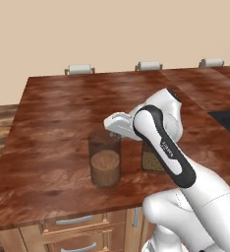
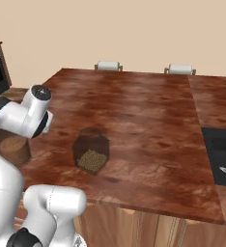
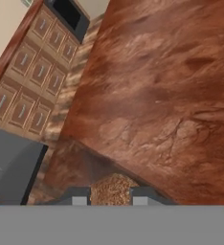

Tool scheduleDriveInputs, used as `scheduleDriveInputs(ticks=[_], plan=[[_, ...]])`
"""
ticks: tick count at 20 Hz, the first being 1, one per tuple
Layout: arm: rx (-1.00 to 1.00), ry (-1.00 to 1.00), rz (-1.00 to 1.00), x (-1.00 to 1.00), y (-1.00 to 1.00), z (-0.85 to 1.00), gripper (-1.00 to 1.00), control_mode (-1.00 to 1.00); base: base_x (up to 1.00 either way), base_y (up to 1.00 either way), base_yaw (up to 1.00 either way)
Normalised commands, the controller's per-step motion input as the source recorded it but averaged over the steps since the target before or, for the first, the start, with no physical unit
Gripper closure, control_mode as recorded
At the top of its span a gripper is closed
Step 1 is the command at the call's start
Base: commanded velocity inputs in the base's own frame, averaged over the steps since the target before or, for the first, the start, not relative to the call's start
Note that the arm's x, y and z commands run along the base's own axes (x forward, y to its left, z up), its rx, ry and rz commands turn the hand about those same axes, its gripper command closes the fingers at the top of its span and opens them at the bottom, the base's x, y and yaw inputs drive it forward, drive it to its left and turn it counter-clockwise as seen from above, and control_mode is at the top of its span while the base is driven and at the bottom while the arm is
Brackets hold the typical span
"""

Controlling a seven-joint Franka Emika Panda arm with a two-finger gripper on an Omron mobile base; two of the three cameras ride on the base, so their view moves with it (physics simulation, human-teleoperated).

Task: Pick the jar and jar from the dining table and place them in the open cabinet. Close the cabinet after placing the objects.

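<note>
With its jaws clenched on the powder jar (image 1: pixel 105 165) near the dining table's (image 1: pixel 63 103) front edge, beside the pellet jar (image 2: pixel 91 151), the first pickup is underway; next judged: lifting it straight up

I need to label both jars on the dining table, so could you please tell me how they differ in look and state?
The powder jar is a straight cylinder of light-brown powder; the pellet jar is round-shouldered, with olive-yellow pellets. The powder jar sits between the fingers of the gripper, while the pellet jar stands free beside it. Both are dark-tinted glass, upright near the front edge of the dining table.
</note>
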Motion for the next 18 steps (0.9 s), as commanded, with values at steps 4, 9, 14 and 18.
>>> scheduleDriveInputs(ticks=[4,9,14,18], plan=[[0.00,0.00,0.00,0.00,0.00,0.00,1.00,-1.00,0.00,0.00,0.00],[0.00,0.00,0.00,0.00,0.00,0.00,1.00,1.00,0.03,0.12,0.34],[0.00,0.00,0.00,0.00,0.00,0.00,1.00,1.00,0.14,0.20,0.96],[0.00,0.00,0.00,0.00,0.00,0.00,1.00,1.00,0.30,0.61,0.56]])
